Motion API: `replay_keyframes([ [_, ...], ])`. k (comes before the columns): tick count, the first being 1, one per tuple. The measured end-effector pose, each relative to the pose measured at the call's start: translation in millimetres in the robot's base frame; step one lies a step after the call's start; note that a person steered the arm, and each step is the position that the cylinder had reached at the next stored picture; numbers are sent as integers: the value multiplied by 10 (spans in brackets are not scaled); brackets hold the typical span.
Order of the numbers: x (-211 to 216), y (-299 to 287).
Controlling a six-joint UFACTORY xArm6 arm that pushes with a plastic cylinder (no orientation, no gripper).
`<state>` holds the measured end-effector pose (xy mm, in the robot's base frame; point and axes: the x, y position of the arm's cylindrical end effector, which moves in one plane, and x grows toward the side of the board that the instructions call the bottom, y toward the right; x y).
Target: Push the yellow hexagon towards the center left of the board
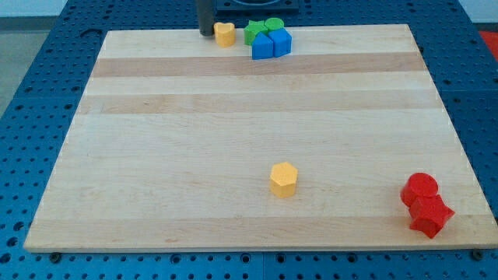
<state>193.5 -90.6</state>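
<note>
yellow hexagon (284, 179), another yellow block (225, 34), two green blocks (261, 29), two blue (271, 43), two red (425, 204), pale striped wood bench (194, 155).

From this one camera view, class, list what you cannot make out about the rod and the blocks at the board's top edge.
- My tip: the rod's upper part is cut off by the view's top; whether it touches the small yellow block is unclear.
- Green blocks: partly hidden behind the blue blocks; shapes uncertain.
- Small yellow block: heart-shaped.
- Yellow hexagon: fully visible.
</note>
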Motion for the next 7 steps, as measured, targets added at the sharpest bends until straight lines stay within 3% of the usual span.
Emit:
replay_keyframes([
  [2,1,101],
  [4,837,-481],
  [5,1351,-54],
  [7,1968,1654],
])
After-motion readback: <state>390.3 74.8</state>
